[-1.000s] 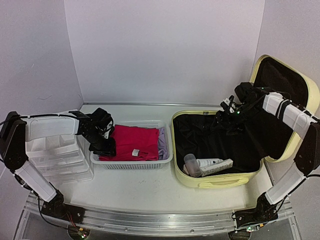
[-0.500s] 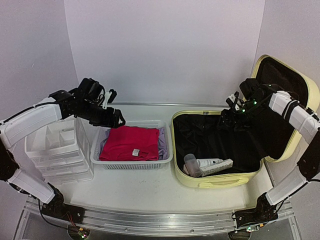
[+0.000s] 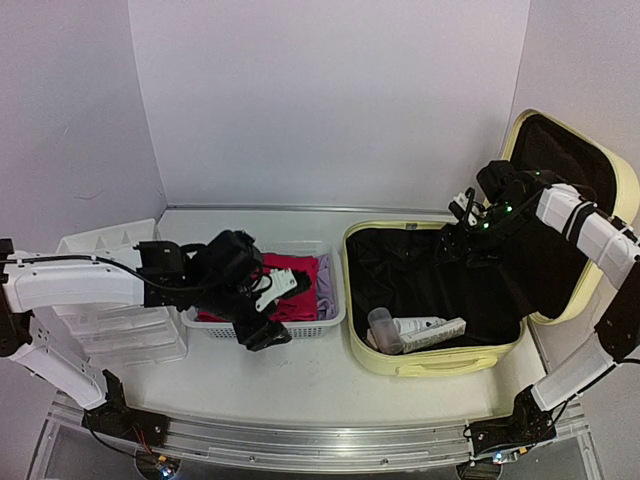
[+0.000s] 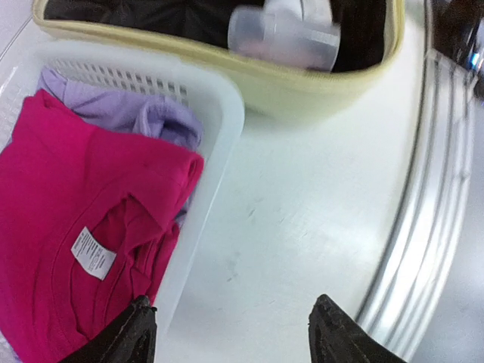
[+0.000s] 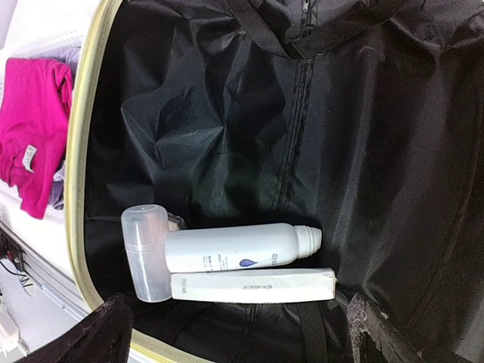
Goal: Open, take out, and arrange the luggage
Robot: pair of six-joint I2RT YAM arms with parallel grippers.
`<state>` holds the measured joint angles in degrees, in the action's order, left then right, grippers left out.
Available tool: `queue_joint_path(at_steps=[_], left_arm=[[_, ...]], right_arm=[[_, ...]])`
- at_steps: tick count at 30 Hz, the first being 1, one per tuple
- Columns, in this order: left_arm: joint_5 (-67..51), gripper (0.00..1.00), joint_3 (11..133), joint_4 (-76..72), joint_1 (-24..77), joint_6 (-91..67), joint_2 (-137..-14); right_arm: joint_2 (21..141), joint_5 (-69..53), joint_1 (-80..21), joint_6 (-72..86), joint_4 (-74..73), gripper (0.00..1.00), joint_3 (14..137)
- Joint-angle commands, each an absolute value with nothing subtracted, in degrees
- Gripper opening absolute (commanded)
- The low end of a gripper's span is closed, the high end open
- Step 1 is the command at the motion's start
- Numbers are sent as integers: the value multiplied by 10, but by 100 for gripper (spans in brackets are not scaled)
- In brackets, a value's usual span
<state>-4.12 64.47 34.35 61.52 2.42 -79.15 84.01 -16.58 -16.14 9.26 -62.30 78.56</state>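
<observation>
White table (image 3: 300, 385) carries 3 things: drawer organizer (image 3: 140, 337) left, mesh basket (image 3: 315, 328) middle, open yellow luggage (image 3: 430, 363) right.

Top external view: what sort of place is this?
Likely a lab test cell: plain white walls box in the table, an aluminium rail edges it, and the luggage and basket look staged.

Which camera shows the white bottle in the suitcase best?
Right wrist: the white bottle lies whole and close against the black lining. Top external shows it small, by the front wall of the luggage; left wrist shows only one end of it, at the top edge.
</observation>
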Motion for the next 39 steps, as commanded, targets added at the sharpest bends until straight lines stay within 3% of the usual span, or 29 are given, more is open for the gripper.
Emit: queue_joint_path(at_steps=[1, 5, 9, 21, 39], left_arm=[[100, 65, 545, 219, 608, 231, -779], [86, 59, 514, 176, 591, 290, -778], [74, 41, 526, 210, 585, 302, -820], [106, 14, 550, 162, 495, 379, -873], [72, 11, 770, 68, 269, 666, -1134]], right_arm=[[837, -178, -165, 79, -609, 98, 782], [818, -175, -165, 78, -609, 98, 767], [807, -167, -164, 76, -608, 98, 751], [817, -171, -165, 71, -600, 98, 754], [799, -178, -165, 88, -604, 98, 751]])
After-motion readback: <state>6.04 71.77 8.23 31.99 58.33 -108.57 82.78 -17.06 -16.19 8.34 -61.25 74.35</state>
